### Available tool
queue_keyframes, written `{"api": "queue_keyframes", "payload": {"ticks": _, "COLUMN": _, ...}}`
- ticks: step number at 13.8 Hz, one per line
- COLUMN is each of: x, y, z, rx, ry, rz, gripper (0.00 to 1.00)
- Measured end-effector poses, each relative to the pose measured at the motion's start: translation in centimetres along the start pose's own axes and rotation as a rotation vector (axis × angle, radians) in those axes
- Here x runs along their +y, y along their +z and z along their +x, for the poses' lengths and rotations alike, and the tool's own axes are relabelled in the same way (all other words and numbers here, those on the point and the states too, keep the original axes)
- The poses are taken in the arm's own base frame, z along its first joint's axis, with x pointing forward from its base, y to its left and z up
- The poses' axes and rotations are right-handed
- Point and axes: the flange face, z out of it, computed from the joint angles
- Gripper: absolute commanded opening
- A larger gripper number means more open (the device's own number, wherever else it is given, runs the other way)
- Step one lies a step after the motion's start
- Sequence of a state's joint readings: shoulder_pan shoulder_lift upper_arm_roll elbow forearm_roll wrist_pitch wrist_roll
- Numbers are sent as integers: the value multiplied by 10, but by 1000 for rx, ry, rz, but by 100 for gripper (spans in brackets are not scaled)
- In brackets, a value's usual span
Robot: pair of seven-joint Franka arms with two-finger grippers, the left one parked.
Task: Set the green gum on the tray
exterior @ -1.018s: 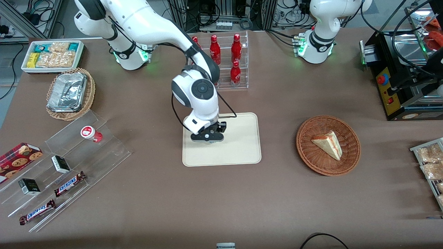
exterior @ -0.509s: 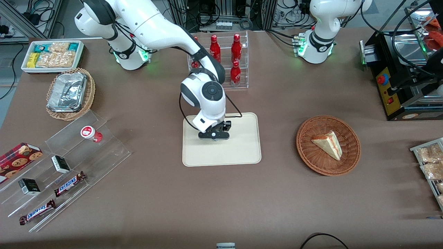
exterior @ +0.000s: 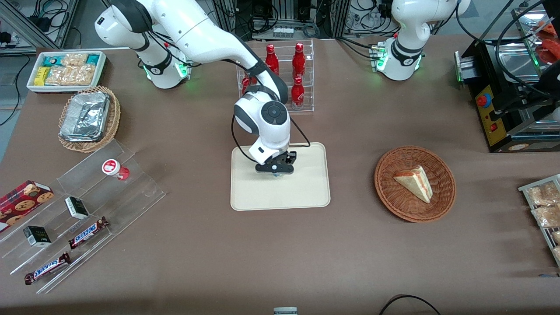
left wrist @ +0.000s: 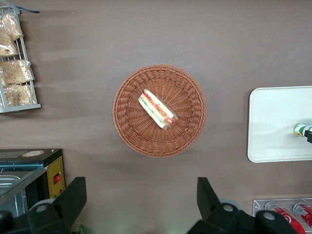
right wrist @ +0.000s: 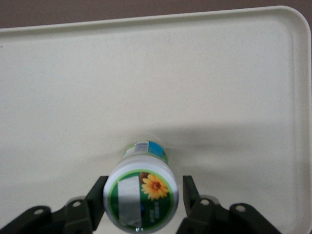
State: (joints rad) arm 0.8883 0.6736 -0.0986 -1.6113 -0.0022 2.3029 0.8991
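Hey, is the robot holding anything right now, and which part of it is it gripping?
No: the pincer, over the tray, has just let go of the green gum.

Green gum [exterior: 276, 173] perhaps mostly hidden under the hand [exterior: 276, 168].

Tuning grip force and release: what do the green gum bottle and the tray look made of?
Green gum, between the claw fingers over the tray: looks like rigid white plastic with a glossy printed lid label, which catches a sheen. Tray: probably matte cream plastic; even colour, moulded rounded rim, no glare.
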Motion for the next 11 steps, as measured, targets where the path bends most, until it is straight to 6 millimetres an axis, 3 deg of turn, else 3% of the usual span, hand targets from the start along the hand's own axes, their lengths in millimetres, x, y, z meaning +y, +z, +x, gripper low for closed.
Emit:
{"api": "queue_keyframes", "payload": {"ticks": 5, "x": 4, "y": -13, "z": 15, "rx": 23, "ry": 20, "rz": 15, "gripper": 98}}
{"api": "queue_keyframes", "payload": {"ticks": 6, "x": 9, "y": -27, "z": 26, "rx": 36, "ry": 36, "rz": 28, "gripper": 98}}
{"api": "queue_keyframes", "payload": {"ticks": 8, "x": 35, "y": -74, "z": 53, "rx": 36, "ry": 84, "rz": 30, "gripper": 99}}
{"api": "queue_keyframes", "payload": {"ticks": 11, "x": 102, "y": -155, "z": 82, "rx": 34, "ry": 147, "rz": 47, "gripper": 99}}
